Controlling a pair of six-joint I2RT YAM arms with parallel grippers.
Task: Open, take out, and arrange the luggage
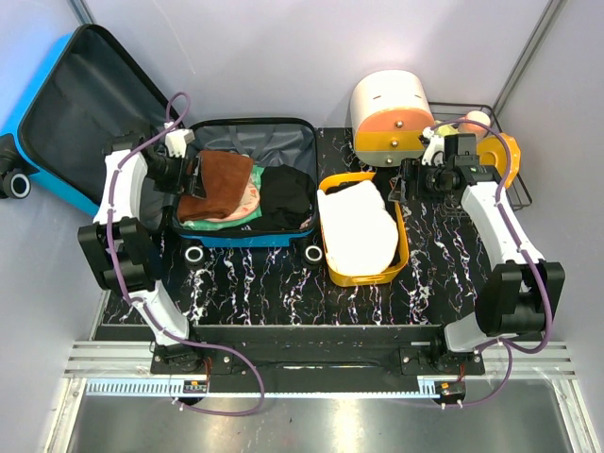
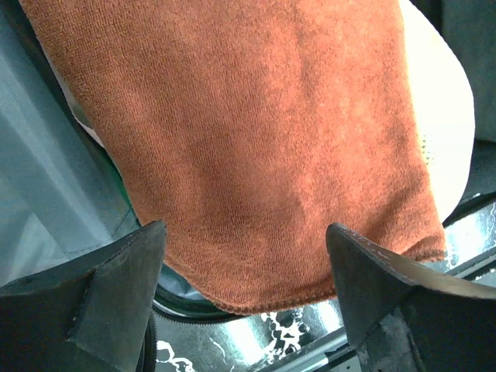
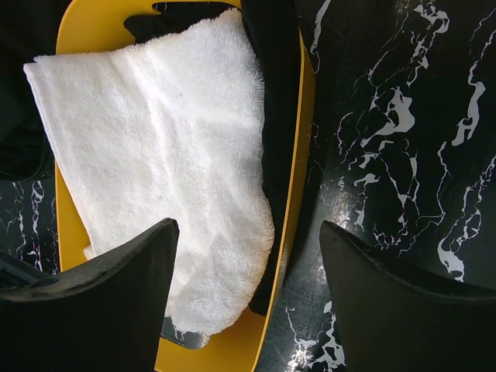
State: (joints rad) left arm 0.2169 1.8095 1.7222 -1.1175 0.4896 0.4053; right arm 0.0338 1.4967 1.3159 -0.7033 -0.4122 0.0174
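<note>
The blue suitcase [image 1: 247,238] lies open on the table, with its lid [image 1: 80,109] propped up at the back left. It holds a folded brown towel [image 1: 222,181], a pale pink and green cloth [image 1: 243,203] and a black garment [image 1: 286,196]. My left gripper [image 1: 193,175] is open and empty, just over the brown towel's [image 2: 256,132] left edge, with the jaws [image 2: 246,294] straddling its hem. My right gripper [image 1: 401,184] is open and empty over the far right rim of the yellow basin [image 1: 404,247], beside the white towel [image 3: 155,155].
The yellow basin [image 3: 298,155] holds the white towel [image 1: 357,226] on top of a black cloth [image 3: 275,116]. A white-and-orange round box [image 1: 392,115] stands at the back. A wire rack [image 1: 517,184] with an orange item is at the back right. The table is black marble [image 3: 403,139].
</note>
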